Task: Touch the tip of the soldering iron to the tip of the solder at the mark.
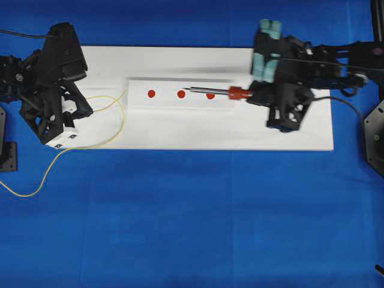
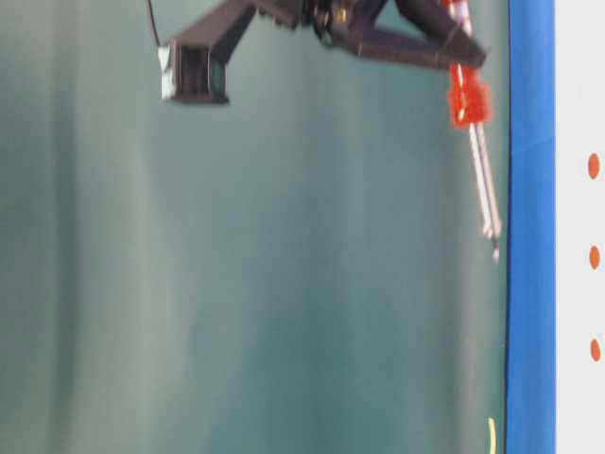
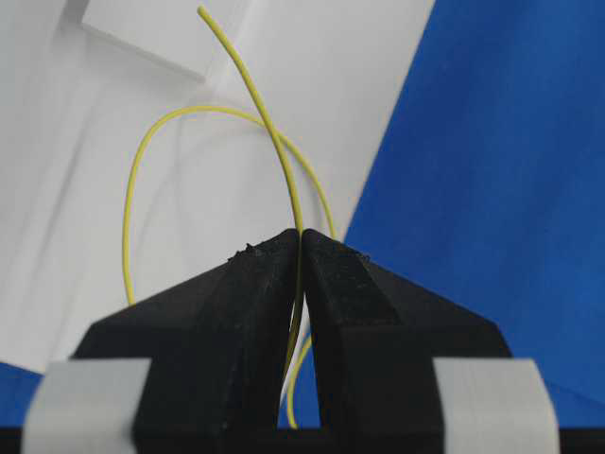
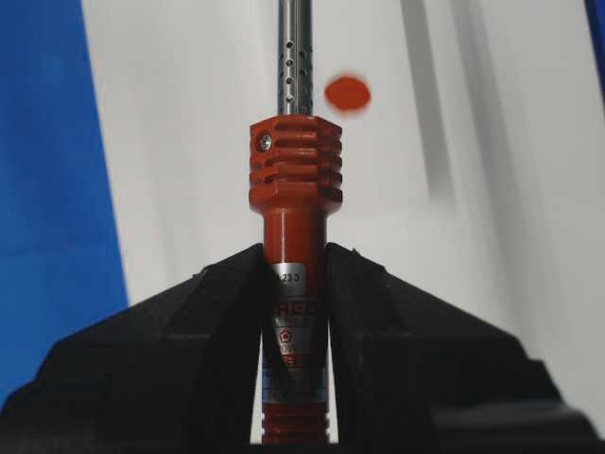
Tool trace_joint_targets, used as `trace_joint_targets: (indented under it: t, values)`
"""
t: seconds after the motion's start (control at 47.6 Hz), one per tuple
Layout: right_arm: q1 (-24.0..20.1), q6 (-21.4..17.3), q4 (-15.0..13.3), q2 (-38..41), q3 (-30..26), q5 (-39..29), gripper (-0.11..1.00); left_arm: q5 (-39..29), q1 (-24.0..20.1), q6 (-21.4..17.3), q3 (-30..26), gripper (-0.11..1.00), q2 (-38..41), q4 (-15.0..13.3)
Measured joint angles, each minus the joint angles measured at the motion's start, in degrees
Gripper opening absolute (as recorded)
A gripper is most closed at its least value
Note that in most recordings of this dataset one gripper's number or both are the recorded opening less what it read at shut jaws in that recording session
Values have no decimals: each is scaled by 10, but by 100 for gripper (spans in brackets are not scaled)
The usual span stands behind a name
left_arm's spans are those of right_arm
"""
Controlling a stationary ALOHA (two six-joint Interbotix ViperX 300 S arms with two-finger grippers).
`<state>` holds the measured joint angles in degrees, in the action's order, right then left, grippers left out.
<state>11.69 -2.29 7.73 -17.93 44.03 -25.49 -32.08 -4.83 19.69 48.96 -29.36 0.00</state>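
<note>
**Yellow wire and red-collared iron held apart, neither tip at a mark**

Blue cloth (image 1: pixel 192 228) is spread under everything, and on it a white board (image 1: pixel 180 135) is laid, carrying a raised white strip (image 1: pixel 180 102) with three red marks (image 1: pixel 181 93). The right gripper (image 4: pixel 295 274) is seen clamped on the soldering iron (image 1: pixel 222 92) just behind its ribbed collar, with the shaft stretched over the strip. The tip of the soldering iron (image 1: pixel 186 89) lies just beside the middle mark in the overhead view, but in the table-level view it is seen raised off the surface. The left gripper (image 3: pixel 301 248) is closed on the solder (image 1: pixel 99 123), which is looped across the board's left end and trails off onto the cloth. The tip of the solder (image 3: pixel 199 10) is seen only near the strip's corner, well apart from the iron.

A miss is judged the main risk: the free length of wire is long, thin and curved, so it may be deflected or swung aside when moved or pressed. The wire could also be slipped through the closed jaws. Which mark is meant cannot be told, so a meeting at the wrong mark is possible.
</note>
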Motion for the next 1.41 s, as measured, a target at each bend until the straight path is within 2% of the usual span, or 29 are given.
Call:
trace_joint_targets:
  t: [0.252,0.378,0.672,0.967,1.177,1.408]
  values:
    - [0,-5,-5,-25,18,2,6,4,0,1,-5,4,17,0]
    - [0,-6,-9,-21,18,4,6,7,-1,0,-32,4,49,1]
    - [3,-7,-10,-11,18,6,6,9,1,-13,-124,4,163,0]
    - [4,-7,-11,-11,18,10,6,11,1,-18,-180,4,284,1]
    - [4,-8,-10,-8,19,19,6,46,-2,-18,-191,4,297,3]
    - [4,-8,-11,-6,24,24,6,54,-9,-15,-191,4,304,3]
